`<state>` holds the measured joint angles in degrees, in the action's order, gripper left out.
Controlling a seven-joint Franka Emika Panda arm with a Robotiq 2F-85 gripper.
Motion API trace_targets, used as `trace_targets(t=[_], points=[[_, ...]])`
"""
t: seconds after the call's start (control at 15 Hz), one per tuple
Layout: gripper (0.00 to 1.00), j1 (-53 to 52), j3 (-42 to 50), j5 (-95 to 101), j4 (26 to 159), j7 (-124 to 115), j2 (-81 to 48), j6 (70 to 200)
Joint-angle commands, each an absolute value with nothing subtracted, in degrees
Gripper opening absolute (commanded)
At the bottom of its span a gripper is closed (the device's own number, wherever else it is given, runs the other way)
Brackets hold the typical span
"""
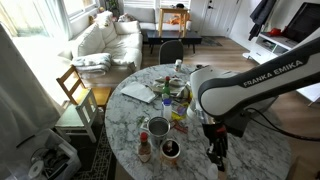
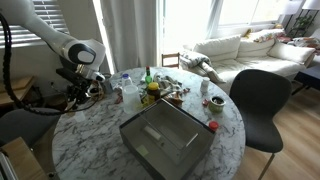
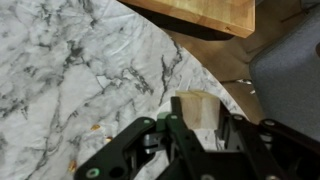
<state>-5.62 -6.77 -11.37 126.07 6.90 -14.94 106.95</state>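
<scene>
In the wrist view my gripper [image 3: 200, 128] is shut on a pale wooden block [image 3: 197, 108], whose top end sticks out beyond the black fingers. Below it lies the rim of the round marble table [image 3: 70, 70], with wooden floor past the edge. In both exterior views the gripper [image 1: 217, 150] [image 2: 86, 92] hangs low at the table's edge. The block itself is too small to make out there.
Bottles, jars and a cup [image 1: 171, 149] crowd the middle of the table [image 1: 250, 150]. There is also a white paper [image 1: 138, 93]. A grey open box [image 2: 165, 135] sits on the table too. A wooden chair [image 1: 75, 88] and a black chair [image 2: 255, 95] stand beside it.
</scene>
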Motion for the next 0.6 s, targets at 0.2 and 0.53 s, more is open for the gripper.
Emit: trace_targets(t=[0.2,0.53], points=[[0.08,-6.56,-6.73,-10.31,127.69,2.09,-13.70,110.81],[0.08,-6.68,-6.32,-9.61,128.17,-1.63,-13.48,111.95]])
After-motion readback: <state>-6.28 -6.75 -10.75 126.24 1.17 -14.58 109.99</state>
